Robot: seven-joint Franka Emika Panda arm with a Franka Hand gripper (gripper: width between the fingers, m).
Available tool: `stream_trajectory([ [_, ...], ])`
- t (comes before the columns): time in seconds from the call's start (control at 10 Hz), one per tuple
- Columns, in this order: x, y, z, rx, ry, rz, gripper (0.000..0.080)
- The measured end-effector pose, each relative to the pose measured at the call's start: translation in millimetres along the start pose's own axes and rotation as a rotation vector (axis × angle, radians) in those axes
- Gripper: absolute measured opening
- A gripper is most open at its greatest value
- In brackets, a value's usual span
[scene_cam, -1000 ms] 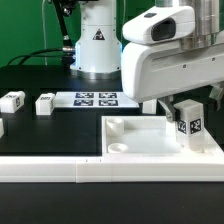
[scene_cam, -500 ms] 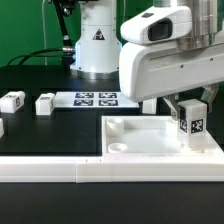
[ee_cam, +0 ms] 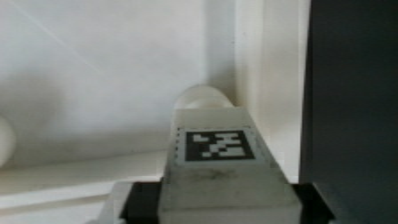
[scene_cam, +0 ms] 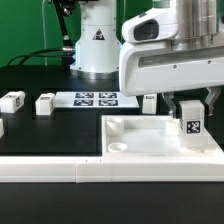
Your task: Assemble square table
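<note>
The square table's white slab (scene_cam: pixel 118 150) lies with its raised rim up at the exterior view's right. One white tagged leg (scene_cam: pixel 190 123) stands upright over the slab's near right corner, and my gripper (scene_cam: pixel 190 112) is shut on it from above. In the wrist view the leg (ee_cam: pixel 217 148) fills the middle with its tag facing the camera. Dark fingers (ee_cam: pixel 144 201) press both its sides, so the gripper (ee_cam: pixel 217 203) holds it over the slab's inner corner (ee_cam: pixel 107 100). Whether the leg's lower end touches the slab is hidden.
Two loose legs (scene_cam: pixel 12 100) (scene_cam: pixel 45 103) lie on the black table at the exterior view's left, and a third leg (scene_cam: pixel 148 101) shows partly behind the arm. The marker board (scene_cam: pixel 97 99) lies at the back. A long white L-shaped rail (scene_cam: pixel 60 172) runs along the front.
The fingers have closed in on the leg. The arm has hardly shifted, and the leg sits at the same height.
</note>
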State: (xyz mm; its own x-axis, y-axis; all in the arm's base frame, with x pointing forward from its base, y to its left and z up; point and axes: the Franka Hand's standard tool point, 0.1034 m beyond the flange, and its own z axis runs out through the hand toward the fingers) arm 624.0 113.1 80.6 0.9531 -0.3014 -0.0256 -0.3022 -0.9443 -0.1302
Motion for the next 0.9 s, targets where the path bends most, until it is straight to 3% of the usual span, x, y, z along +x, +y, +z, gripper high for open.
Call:
stream_trajectory([
  [0.6,-1.2,-1.7,1.4,-0.011,0.012,0.672,0.0291],
  [0.9,-1.2,-1.9,1.5,-0.003,0.005,0.770,0.0291],
])
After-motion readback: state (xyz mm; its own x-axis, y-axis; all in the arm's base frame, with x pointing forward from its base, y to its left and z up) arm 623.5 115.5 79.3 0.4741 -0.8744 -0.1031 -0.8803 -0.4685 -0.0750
